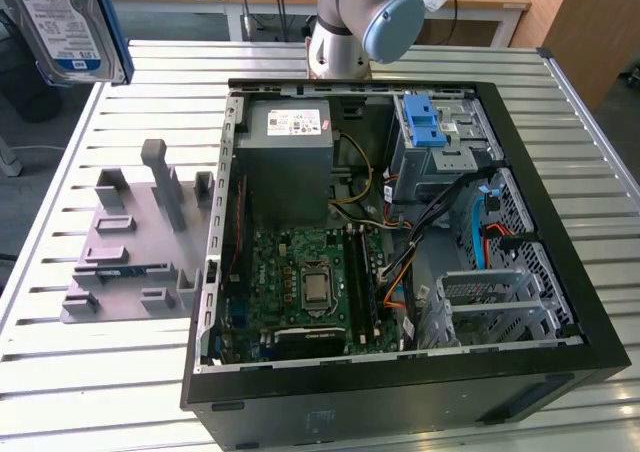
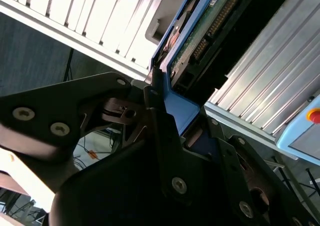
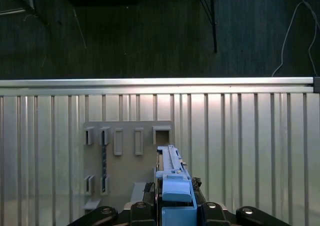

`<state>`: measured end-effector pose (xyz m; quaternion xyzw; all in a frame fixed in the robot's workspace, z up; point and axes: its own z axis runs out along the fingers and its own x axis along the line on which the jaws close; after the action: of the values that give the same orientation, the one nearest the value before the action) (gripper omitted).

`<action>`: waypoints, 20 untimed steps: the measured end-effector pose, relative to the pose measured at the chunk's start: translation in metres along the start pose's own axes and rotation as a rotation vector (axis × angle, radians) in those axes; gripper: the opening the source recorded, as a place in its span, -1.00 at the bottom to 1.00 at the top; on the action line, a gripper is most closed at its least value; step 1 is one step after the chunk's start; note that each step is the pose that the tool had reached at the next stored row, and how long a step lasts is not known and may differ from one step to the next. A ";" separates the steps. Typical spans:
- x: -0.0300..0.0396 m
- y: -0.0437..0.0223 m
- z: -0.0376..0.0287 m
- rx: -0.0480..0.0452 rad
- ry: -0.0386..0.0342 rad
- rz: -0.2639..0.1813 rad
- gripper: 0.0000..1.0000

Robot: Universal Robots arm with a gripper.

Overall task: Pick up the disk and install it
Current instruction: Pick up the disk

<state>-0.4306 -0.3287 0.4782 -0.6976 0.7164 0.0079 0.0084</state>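
While you scan from the exterior view's left, your disk (image 1: 62, 22) is held up in the air, clear of the slatted worktop (image 1: 70, 392) and the grey holder plate (image 1: 130, 252). In the first wrist view your end effector (image 3: 175, 208) is clamped on the disk's blue end bracket. Right of the plate stands the open computer case (image 1: 400, 402).

Open-topped case (image 1: 400, 392), cables (image 1: 440, 227) crowding the drive cage (image 1: 445, 157), disk (image 1: 65, 22) high clear of table (image 1: 100, 372)
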 end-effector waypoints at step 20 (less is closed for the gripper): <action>-0.0005 -0.0045 -0.0073 0.0007 0.0000 0.000 -0.27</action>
<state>-0.4261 -0.3285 0.4855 -0.6976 0.7164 0.0076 0.0086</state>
